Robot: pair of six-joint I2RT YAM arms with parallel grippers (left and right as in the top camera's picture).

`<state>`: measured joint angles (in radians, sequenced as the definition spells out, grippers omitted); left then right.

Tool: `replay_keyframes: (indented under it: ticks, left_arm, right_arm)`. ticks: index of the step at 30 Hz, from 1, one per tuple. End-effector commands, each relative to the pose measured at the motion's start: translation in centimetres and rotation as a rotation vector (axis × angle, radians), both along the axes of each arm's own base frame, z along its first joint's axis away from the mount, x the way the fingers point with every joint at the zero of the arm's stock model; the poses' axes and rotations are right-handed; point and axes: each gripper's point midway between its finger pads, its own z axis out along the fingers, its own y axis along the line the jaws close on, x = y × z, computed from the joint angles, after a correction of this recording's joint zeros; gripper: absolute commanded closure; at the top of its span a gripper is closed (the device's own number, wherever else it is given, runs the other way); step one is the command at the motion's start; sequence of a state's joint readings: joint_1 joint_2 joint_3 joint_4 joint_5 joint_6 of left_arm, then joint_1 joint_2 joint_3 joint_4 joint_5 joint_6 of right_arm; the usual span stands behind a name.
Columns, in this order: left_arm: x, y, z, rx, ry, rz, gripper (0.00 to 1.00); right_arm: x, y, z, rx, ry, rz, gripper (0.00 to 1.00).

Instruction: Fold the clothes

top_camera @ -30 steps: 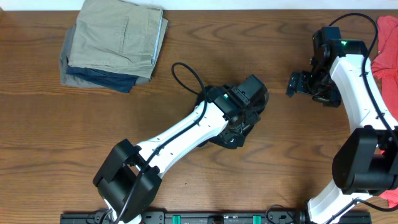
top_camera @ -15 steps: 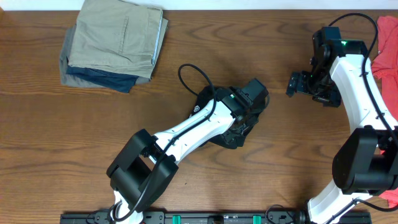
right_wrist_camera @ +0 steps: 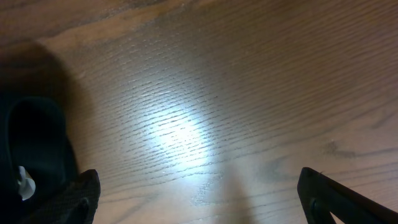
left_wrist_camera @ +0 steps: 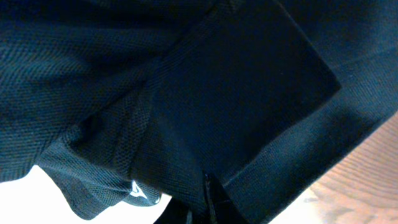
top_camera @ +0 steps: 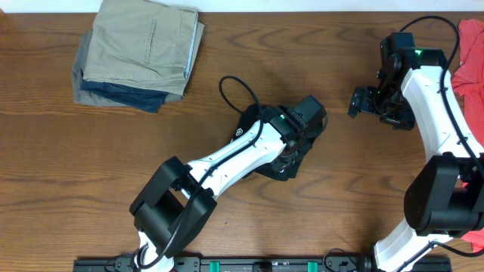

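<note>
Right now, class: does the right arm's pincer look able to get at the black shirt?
Probably yes. The open right pincer faces the black shirt across bare table, nothing between. The left arm covers most of it, leaving its near edge.

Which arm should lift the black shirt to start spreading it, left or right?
Left: the left gripper is shut on the black shirt; the right gripper hangs open over bare table, apart from the fabric.

Crumpled black shirt (left_wrist_camera: 186, 87) across wooden table (left_wrist_camera: 367, 171)
</note>
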<state>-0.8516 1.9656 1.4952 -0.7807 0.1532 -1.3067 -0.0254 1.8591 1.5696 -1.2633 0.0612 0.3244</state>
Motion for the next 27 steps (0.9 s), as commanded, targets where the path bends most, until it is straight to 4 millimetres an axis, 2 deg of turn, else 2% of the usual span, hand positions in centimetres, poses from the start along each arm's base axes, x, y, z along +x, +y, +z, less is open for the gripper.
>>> replay_keyframes:
  ticks: [1,7,10,16,27]
  left_arm:
    - [0.1,0.5,0.8,0.004,-0.029,-0.049,0.94]
    - [0.1,0.6,4.4,-0.043,-0.1,-0.101,0.94]
    - [-0.7,1.3,5.0,-0.031,-0.082,-0.114,0.94]
    - [-2.8,2.7,3.8,0.044,0.01,-0.127,0.94]
    - [-5.4,2.9,0.1,0.11,0.072,-0.168,0.93]
  right_arm:
    - [0.0,-0.4,0.3,-0.013,-0.007,0.005,0.01]
    - [0.0,-0.4,0.3,-0.014,-0.007,0.005,0.01]
    - [0.0,-0.4,0.3,-0.014,-0.007,0.005,0.01]
    - [0.0,-0.4,0.3,-0.014,-0.007,0.005,0.01]
    - [0.0,-0.4,0.3,-0.013,-0.007,0.005,0.01]
